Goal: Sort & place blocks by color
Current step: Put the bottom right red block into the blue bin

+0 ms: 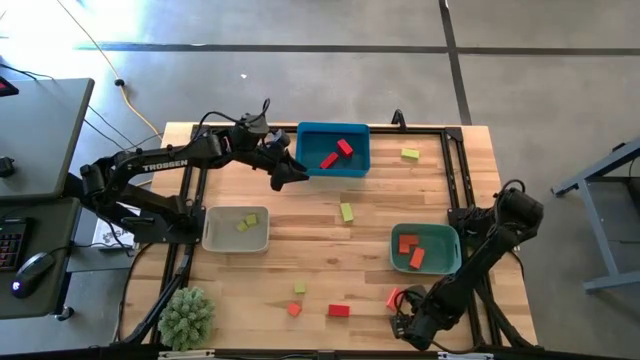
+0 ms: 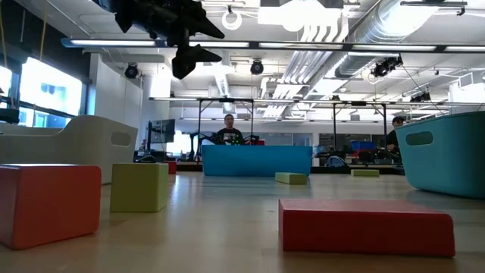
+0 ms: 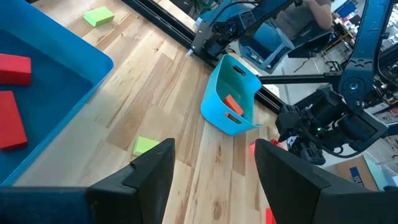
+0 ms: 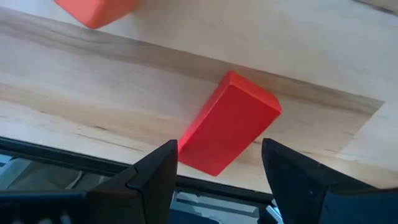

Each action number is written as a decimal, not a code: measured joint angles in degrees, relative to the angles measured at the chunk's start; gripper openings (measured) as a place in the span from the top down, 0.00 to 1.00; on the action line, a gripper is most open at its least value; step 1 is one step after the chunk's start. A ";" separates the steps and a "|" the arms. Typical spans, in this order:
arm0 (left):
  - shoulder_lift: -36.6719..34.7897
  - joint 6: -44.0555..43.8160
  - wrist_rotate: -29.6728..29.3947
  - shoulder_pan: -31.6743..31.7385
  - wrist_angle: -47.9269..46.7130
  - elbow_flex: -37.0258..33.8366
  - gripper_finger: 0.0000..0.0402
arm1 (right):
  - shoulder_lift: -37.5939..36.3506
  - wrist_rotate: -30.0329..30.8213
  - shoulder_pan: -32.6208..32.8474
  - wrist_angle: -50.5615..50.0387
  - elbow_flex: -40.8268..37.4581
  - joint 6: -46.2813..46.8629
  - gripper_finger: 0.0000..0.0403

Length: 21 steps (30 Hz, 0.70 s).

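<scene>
A wooden table (image 1: pixel 330 260) holds three trays. The blue tray (image 1: pixel 333 150) contains two red blocks (image 1: pixel 337 153), the teal tray (image 1: pixel 425 248) three orange-red blocks (image 1: pixel 411 250), the beige tray (image 1: pixel 236 229) two yellow-green blocks (image 1: pixel 246 222). The left gripper (image 1: pixel 296 172) hovers beside the blue tray, fingers spread, empty. The right gripper (image 1: pixel 403 322) sits low at the table's near edge, fingers spread, a red oblong block (image 4: pixel 229 123) lying loose just ahead. Other blocks are scattered loose on the table.

In the right wrist view an orange block (image 4: pixel 94 11) is cut off by the picture's edge. In the low view, the orange-red block (image 2: pixel 48 203) is cropped at the side. In that view the contents of the teal tray (image 2: pixel 443 161) are hidden by its wall.
</scene>
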 joint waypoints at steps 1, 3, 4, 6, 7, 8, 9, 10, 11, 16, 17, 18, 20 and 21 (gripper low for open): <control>0.00 0.00 0.00 0.00 0.00 0.00 0.47 | 0.29 -0.02 -0.16 0.03 0.00 0.00 0.45; 0.00 0.00 0.02 0.00 0.00 0.00 0.47 | 0.70 0.00 -0.25 -0.04 -0.02 0.00 0.45; 0.00 0.00 0.01 0.00 0.01 0.00 0.47 | 0.79 -0.02 -0.44 -0.03 -0.02 0.00 0.45; 0.00 0.00 0.02 0.00 0.00 0.00 0.47 | 1.11 -0.07 -0.62 -0.07 -0.02 0.00 0.45; 0.00 0.02 0.02 0.00 0.00 0.00 0.47 | 1.26 -0.04 -0.66 -0.21 -0.02 0.00 0.45; 0.00 0.02 0.02 0.00 0.02 0.00 0.47 | 1.43 -0.12 -0.86 -0.17 -0.02 0.00 0.45; 0.00 0.02 0.02 0.00 0.02 0.00 0.47 | 1.71 -0.34 -1.02 -0.07 -0.02 0.02 0.45; 0.00 0.00 0.02 0.00 0.02 0.00 0.47 | 1.91 -0.59 -1.06 -0.15 -0.02 0.02 0.45; 0.00 0.02 0.02 0.00 0.02 0.00 0.47 | 2.03 -0.95 -1.13 -0.18 -0.02 0.02 0.45; 0.00 0.57 0.02 0.00 0.02 0.00 0.47 | 2.28 -2.05 -1.73 -0.79 -0.02 0.07 0.53; 0.00 0.97 0.03 0.00 0.02 0.00 0.47 | 2.28 -2.13 -1.79 -0.98 -0.02 0.08 0.56; 0.00 1.45 0.03 0.00 0.04 0.00 0.47 | 2.28 -2.20 -1.80 -1.13 -0.02 0.21 0.59; 0.00 1.97 0.04 0.00 0.02 0.00 0.47 | 2.28 -2.47 -1.80 -1.27 -0.02 0.44 0.66; 0.00 1.97 0.04 0.00 0.02 0.00 0.47 | 2.25 -2.53 -1.80 -1.26 -0.02 0.44 0.70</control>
